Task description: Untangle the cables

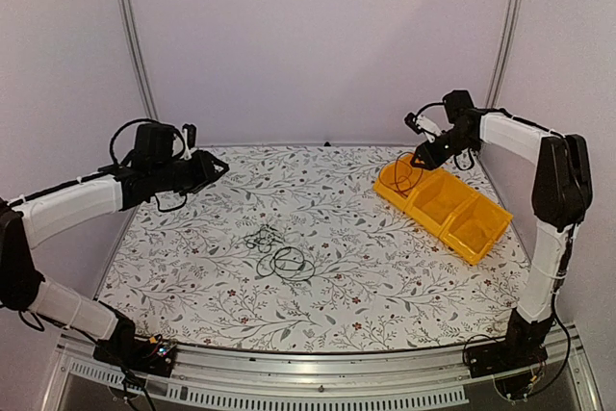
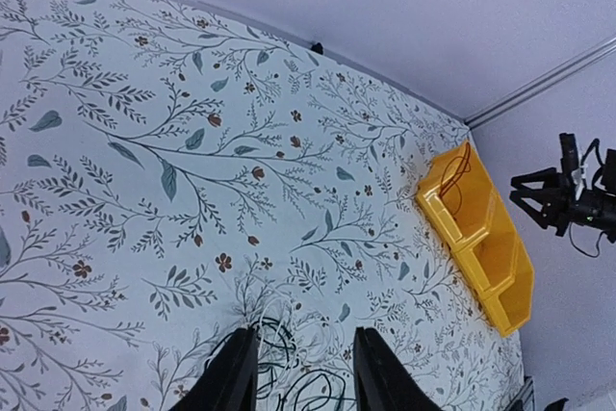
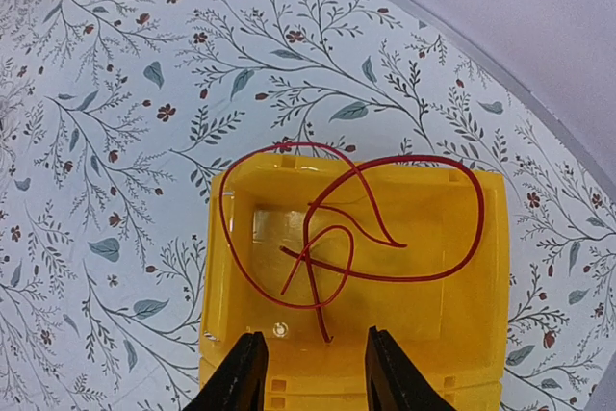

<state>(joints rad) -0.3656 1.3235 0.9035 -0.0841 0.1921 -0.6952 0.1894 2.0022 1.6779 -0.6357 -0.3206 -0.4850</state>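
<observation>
**One strand binned, the knot waiting mid-table**

The cables (image 1: 277, 252) are lying loose on the patterned table (image 1: 183, 271), just below the centre of the overhead view. Nothing is touching them, so I judge this the pile left to work.

My left gripper (image 2: 300, 365) is hanging high at the left of that view, well above the cloth. Its fingers are standing moderately apart and gripping nothing. In its own camera the knot is showing between them at the bottom edge, so I am probably lining up for the next pick.

Farther off, at the right, my right gripper (image 3: 310, 353) is hovering over the end compartment of the yellow bin (image 3: 493, 276). Its fingers are parted and empty. The red wire (image 3: 404, 278) is resting inside rather than being pinched, which reads as a separated strand being dropped off.

The knot is looking like a few thin dark loops overlapping; I cannot tell single strands apart. The red wire is sprawling in springy open curls, one arc riding over the bin's far rim.
</observation>
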